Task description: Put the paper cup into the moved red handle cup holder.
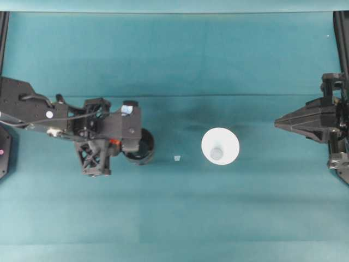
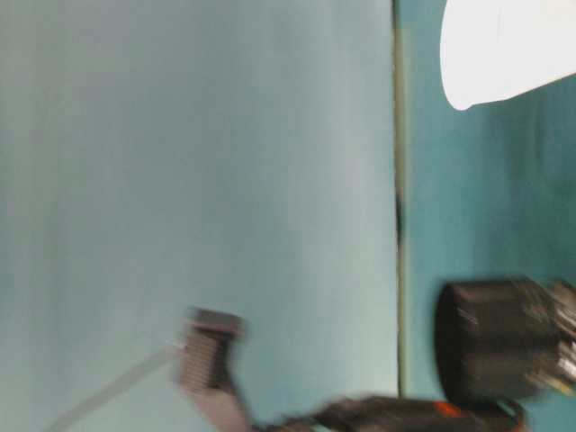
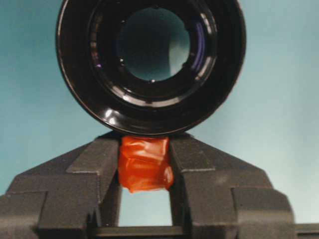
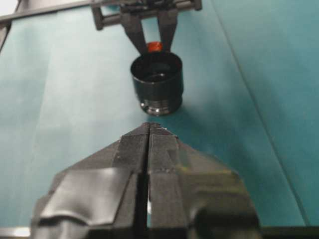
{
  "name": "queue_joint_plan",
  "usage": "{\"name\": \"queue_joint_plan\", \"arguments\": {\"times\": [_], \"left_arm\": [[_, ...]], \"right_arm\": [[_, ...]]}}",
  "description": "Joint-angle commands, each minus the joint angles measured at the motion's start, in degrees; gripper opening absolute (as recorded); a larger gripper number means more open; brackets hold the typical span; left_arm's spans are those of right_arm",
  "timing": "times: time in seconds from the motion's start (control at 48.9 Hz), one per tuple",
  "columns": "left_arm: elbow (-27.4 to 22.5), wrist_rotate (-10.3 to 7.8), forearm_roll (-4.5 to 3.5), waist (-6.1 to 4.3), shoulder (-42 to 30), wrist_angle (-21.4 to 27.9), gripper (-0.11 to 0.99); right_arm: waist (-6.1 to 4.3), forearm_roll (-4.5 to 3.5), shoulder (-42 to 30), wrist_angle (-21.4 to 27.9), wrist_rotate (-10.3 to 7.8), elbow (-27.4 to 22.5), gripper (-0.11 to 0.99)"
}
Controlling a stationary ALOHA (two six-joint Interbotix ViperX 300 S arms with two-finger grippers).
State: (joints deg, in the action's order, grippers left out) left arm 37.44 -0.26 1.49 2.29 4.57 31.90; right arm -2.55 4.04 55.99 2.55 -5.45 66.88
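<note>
While the left gripper (image 3: 145, 172) clamps the red handle (image 3: 145, 163) of the black cup holder (image 1: 140, 146) at table left, the upright white paper cup (image 1: 220, 146) stands apart to its right, nearer the right gripper (image 1: 279, 123), whose fingers are pressed together.

Open table (image 1: 180, 207) around paper cup (image 1: 220, 146)

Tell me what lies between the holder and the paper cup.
In the overhead view, only a tiny pale scrap on the teal cloth lies between the holder and the paper cup; otherwise bare.
</note>
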Motion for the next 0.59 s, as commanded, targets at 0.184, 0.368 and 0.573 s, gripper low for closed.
{"name": "queue_joint_plan", "arguments": {"times": [0.184,0.368,0.573], "left_arm": [[-13.27,0.0,0.09,-0.35,-1.14,5.8,0.25],[-17.75,0.0,0.09,-1.32,-6.5,6.06,0.25],[-18.28,0.18,0.09,-1.76,-10.11,6.06,0.25]], "right_arm": [[-0.18,0.18,0.18,-0.26,-0.44,-0.7,-0.11],[-0.18,0.18,0.62,-0.26,-0.44,-0.7,-0.11],[-0.18,0.18,0.88,-0.26,-0.53,-0.79,-0.11]]}}
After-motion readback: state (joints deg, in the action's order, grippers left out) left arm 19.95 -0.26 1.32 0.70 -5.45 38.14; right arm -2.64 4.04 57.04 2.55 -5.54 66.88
